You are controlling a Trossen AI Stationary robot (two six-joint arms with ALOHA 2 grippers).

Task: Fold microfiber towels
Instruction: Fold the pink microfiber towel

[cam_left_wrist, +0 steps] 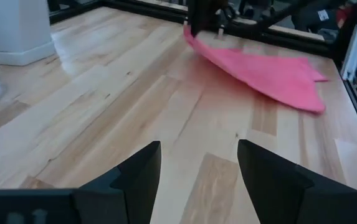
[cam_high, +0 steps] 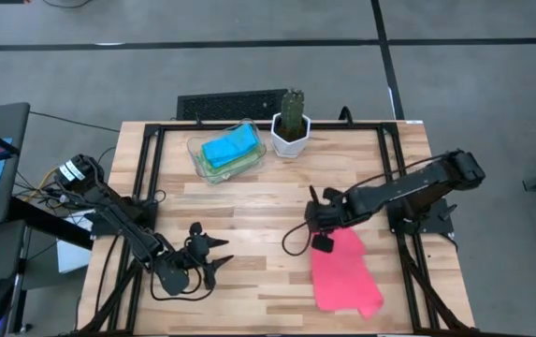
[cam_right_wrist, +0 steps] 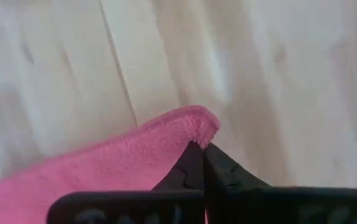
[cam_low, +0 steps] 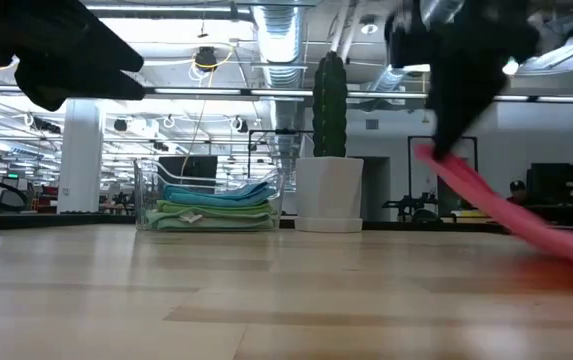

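- Your right gripper is pinched tight on a corner of the hot pink towel, which sits around 4 o'clock on the table, pinched end lifted, the rest trailing on the wood.
- It's soft, floppy microfiber, so it should drape and drag, not slide stiffly. Grab at corners or along the hem.
- Your left gripper waits at 7 o'clock, fingers partly open, holding nothing.
- Folded towels sit stacked in the clear tray at 12 o'clock, beside the potted cactus.

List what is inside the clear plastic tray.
The clear plastic tray holds a stack of folded towels: a cyan blue towel on top, green towels beneath it. How many lie in the stack cannot be counted; the lower layers are covered.
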